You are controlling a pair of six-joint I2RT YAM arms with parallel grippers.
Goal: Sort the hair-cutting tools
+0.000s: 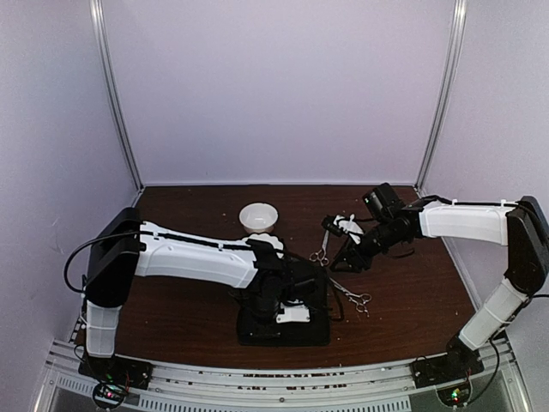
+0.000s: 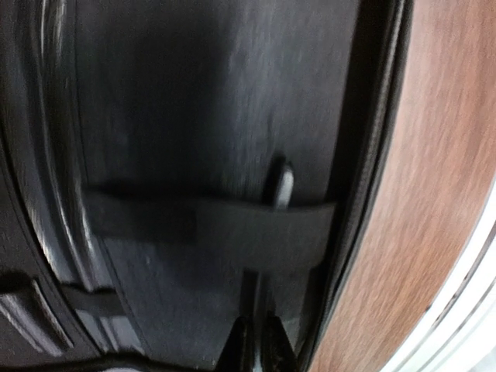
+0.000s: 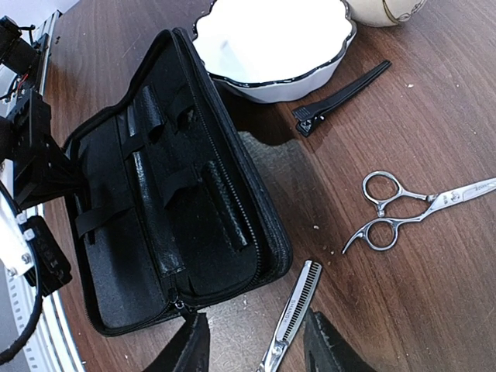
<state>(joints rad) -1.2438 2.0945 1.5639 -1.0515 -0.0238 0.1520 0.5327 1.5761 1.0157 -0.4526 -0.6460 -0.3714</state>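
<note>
An open black case (image 3: 167,232) lies on the brown table. In the left wrist view a thin black stick tool (image 2: 280,184) runs under an elastic strap (image 2: 232,229) inside the case. My left gripper (image 2: 258,345) is shut on its lower end, and from above it (image 1: 287,309) sits over the case (image 1: 283,333). My right gripper (image 3: 260,353) is open, with the blade of silver thinning scissors (image 3: 296,310) between its fingers. A second pair of silver scissors (image 3: 399,208) lies to the right and a black clip (image 3: 341,94) by the bowl. Two scissors (image 1: 320,255) (image 1: 353,299) show from above near the right gripper (image 1: 352,259).
A white bowl (image 3: 271,66) stands just beyond the case, and it shows from above (image 1: 257,217) at the back middle. A pale round object (image 3: 387,9) sits behind it. The table's near edge with metal rails (image 1: 283,382) runs below the case.
</note>
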